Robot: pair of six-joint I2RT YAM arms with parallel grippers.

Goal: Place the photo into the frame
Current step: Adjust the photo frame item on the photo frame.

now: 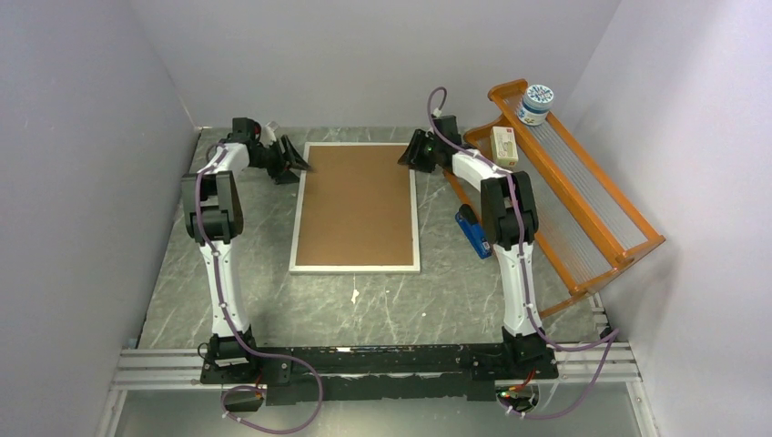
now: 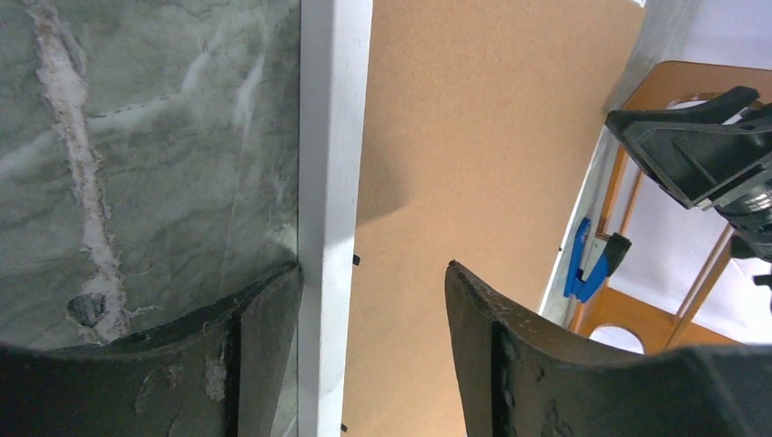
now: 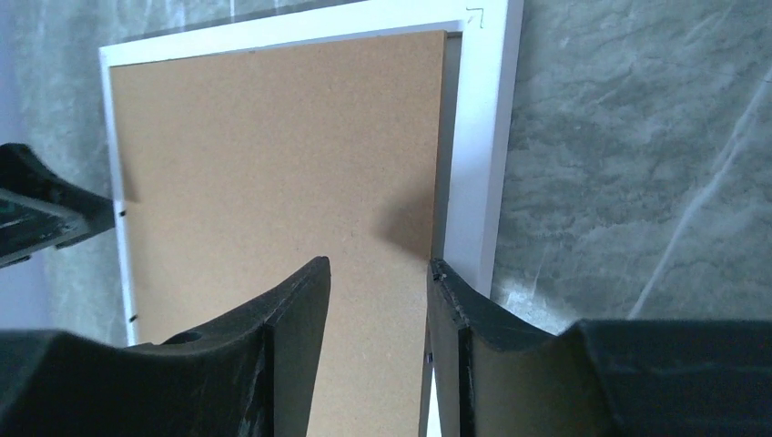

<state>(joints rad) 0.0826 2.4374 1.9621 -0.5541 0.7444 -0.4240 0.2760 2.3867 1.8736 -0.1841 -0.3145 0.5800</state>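
Observation:
The frame lies flat at the table's middle, its thin white rim around a plain brown backing board. The photo is hidden or out of view. My left gripper is at the frame's far left corner, open; in the left wrist view its jaws straddle the white rim, one finger outside on the table, the other over the board. My right gripper is at the far right corner, open and empty; in the right wrist view it is over the board beside the rim.
An orange wooden rack stands slanted at the right, with a round jar and a small box on it. A blue tool lies between rack and frame. A small white scrap lies near the frame's front edge.

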